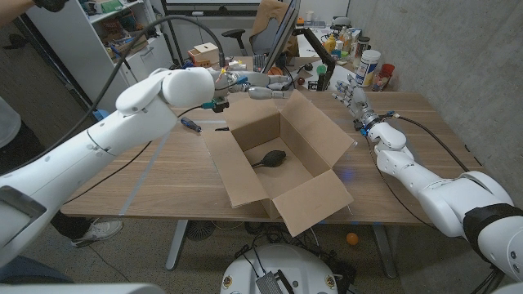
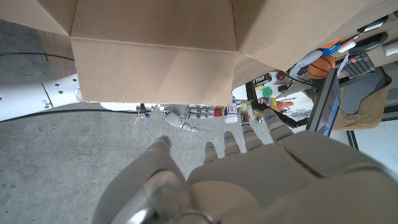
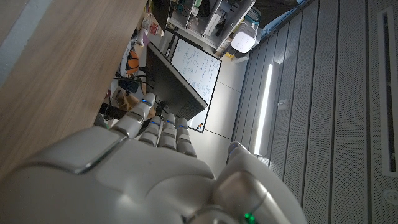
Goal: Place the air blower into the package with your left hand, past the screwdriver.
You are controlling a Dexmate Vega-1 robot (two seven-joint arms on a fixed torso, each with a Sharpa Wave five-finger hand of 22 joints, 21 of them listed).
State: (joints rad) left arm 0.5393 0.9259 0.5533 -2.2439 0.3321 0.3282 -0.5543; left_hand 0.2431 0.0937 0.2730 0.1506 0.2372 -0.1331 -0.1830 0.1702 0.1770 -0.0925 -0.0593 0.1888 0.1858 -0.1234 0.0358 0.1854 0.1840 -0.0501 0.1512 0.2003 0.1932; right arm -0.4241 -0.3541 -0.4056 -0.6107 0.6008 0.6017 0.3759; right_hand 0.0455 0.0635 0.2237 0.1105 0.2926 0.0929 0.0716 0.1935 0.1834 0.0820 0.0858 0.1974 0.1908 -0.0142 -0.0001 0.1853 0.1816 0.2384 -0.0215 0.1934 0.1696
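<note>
On the wooden table (image 1: 163, 175) stands an open cardboard package (image 1: 282, 163), a little right of the middle of the head view, with its four flaps folded outward. The flap at the lower right is the largest and hangs over the near table edge. Just beside the left flap, in the upper middle-left of the frame, lies a screwdriver (image 1: 190, 124) with a blue handle, and next to it a small dark piece which I cannot identify. Behind the table, along the top of the frame, there is a cluttered shelf, an office chair and some bottles and jars. At the far left edge a person is partly visible.

The air blower (image 1: 270, 158) lies inside the package, on its floor, near the middle. It is black, with a round bulb toward the right and a thin nozzle that points to the lower left.

The left hand (image 1: 260, 84) is above the far edge of the package, in the upper middle of the frame, well apart from the blower and higher than it. In the left wrist view its fingers (image 2: 252, 134) are stretched out and a little apart, and they hold nothing.

The right hand (image 1: 353, 94) is beyond the right flap, in the upper right part of the frame. It stands upright, the fingers (image 3: 163, 127) are extended side by side, and it is empty.
</note>
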